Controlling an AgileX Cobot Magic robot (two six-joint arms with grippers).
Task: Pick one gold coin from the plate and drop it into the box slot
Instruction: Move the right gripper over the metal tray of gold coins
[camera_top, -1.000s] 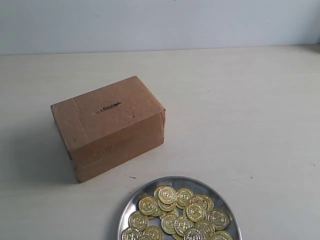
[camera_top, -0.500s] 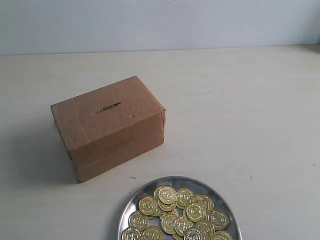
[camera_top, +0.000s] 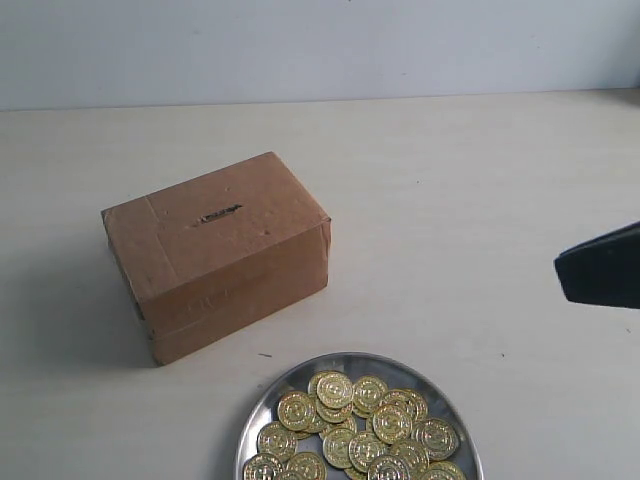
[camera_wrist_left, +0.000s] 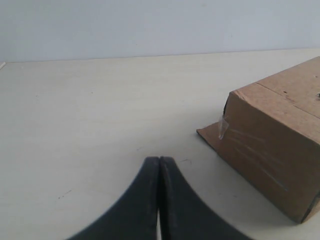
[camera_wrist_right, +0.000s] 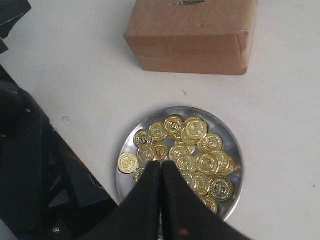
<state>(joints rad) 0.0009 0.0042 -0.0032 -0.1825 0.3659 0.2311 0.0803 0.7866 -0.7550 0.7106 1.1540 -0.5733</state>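
Note:
A round silver plate (camera_top: 268, 405) (camera_wrist_right: 231, 140) at the table's front edge holds several gold coins (camera_top: 391, 422) (camera_wrist_right: 206, 162). Behind it to the left stands the brown cardboard box (camera_top: 215, 255) (camera_wrist_right: 192, 37) (camera_wrist_left: 280, 150), its dark slot (camera_top: 219, 214) on the top face. My right gripper (camera_wrist_right: 160, 163) hovers high over the table to the right of the plate, shut with nothing in it; its black tip (camera_top: 600, 265) shows at the right edge of the exterior view. My left gripper (camera_wrist_left: 159, 160) is shut and empty, low over the table beside the box's end.
The table (camera_top: 480, 200) is pale and bare behind and right of the box. In the right wrist view my dark left arm shows next to the plate, over the table.
The black tip of my right gripper has come into the exterior view at the right edge. The box, plate and coins have not moved.

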